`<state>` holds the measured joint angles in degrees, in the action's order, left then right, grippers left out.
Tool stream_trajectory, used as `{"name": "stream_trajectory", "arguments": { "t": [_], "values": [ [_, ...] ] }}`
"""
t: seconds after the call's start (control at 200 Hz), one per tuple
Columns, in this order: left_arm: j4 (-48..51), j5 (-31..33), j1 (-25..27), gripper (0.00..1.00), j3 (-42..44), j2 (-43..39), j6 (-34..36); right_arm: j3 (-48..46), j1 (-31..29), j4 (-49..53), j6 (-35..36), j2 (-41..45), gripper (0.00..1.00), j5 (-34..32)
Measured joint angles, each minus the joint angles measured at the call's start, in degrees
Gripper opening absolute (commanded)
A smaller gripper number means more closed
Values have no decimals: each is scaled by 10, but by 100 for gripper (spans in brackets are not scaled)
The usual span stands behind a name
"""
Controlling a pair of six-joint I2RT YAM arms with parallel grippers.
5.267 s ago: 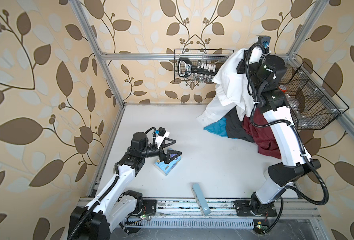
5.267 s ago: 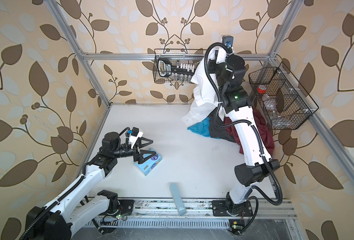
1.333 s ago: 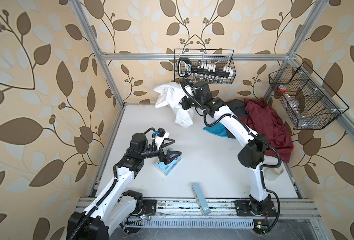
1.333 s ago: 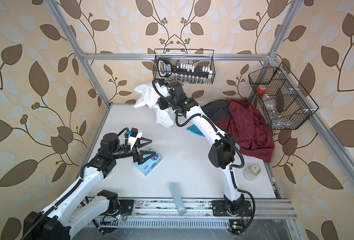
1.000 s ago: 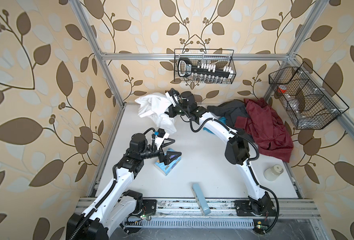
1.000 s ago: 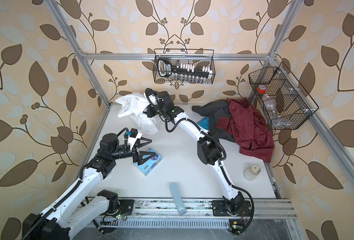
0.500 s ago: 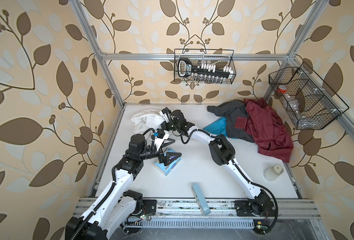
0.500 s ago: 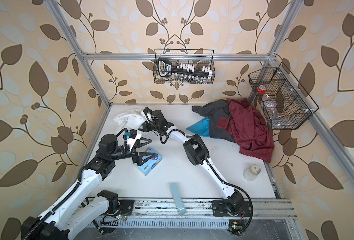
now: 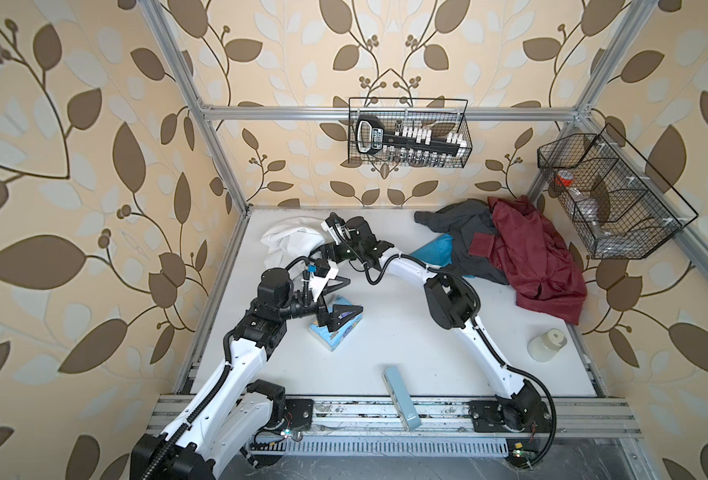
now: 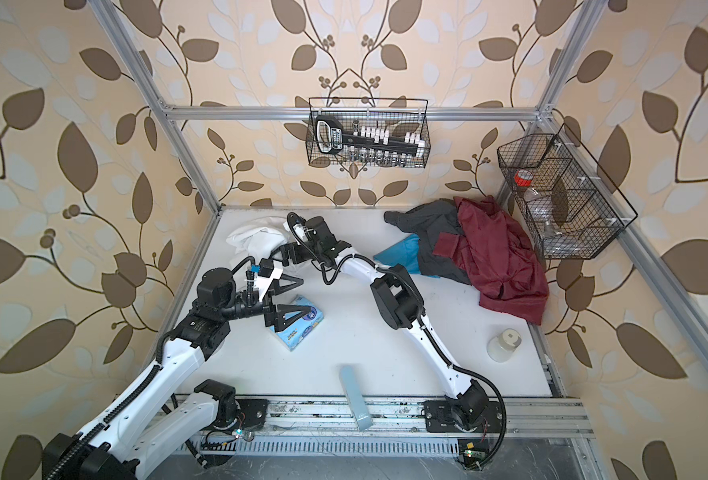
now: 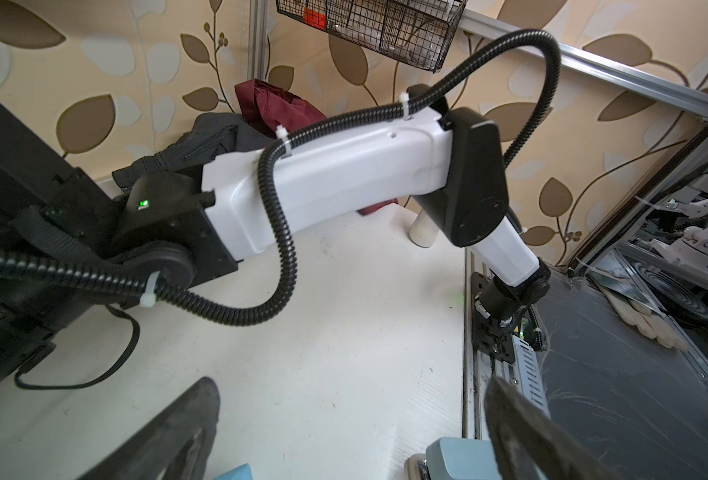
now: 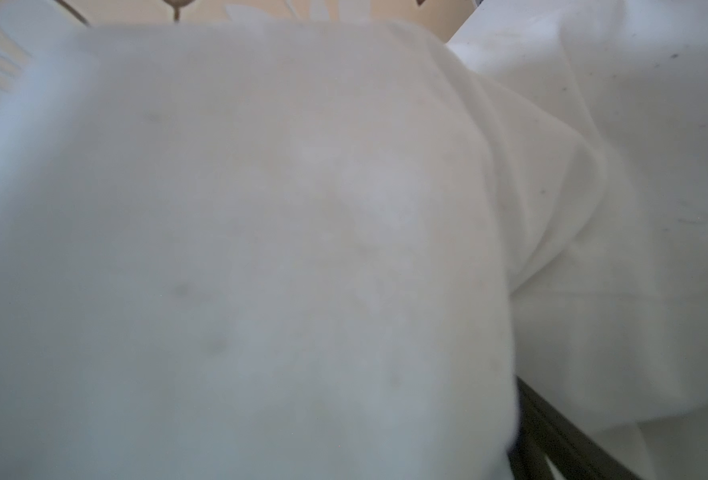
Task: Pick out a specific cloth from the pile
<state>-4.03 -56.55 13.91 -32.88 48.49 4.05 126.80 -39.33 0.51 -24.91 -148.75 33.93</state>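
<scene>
change: the cloth hung over the pile at far right about 5 s ago; now it lies heaped on the surface in the far-left corner, well apart from the pile.
right gripper: at the cloth's edge, fingers lost in fabric, wrist view all white; cannot tell if gripping.
left gripper: unmoved, fingers spread wide above tissue pack, holding nothing.
edges: box overhangs front edge; jar near right rim.
room: mid surface bare.
</scene>
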Motion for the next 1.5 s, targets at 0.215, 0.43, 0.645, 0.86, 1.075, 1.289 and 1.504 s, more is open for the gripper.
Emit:
{"name": "stream_trajectory", "arguments": {
  "t": [0.215, 0.43, 0.645, 0.86, 1.075, 1.289, 1.504],
  "values": [
    [1, 0, 5, 99, 1, -12, 3, -87, 6, 43, 38, 115, 100, -44],
    [4, 3, 12, 99, 2, -21, 5, -281, 43, 71, 72, 274, 100, -104],
    [11, 24, 16, 99, 3, -21, 5, -491, 105, 83, 94, 499, 100, -209],
    [13, 125, 19, 99, 3, -17, -2, -695, 146, 38, 101, 731, 100, -396],
    [10, 355, 19, 99, 5, 2, -24, -872, 229, -51, 134, 859, 100, -469],
    [-59, 643, 16, 99, 56, 45, -37, -963, 284, -156, 187, 832, 100, -501],
    [-164, 752, -51, 99, 107, 152, -42, -1006, 344, -278, 207, 776, 100, -479]
  ]
}}
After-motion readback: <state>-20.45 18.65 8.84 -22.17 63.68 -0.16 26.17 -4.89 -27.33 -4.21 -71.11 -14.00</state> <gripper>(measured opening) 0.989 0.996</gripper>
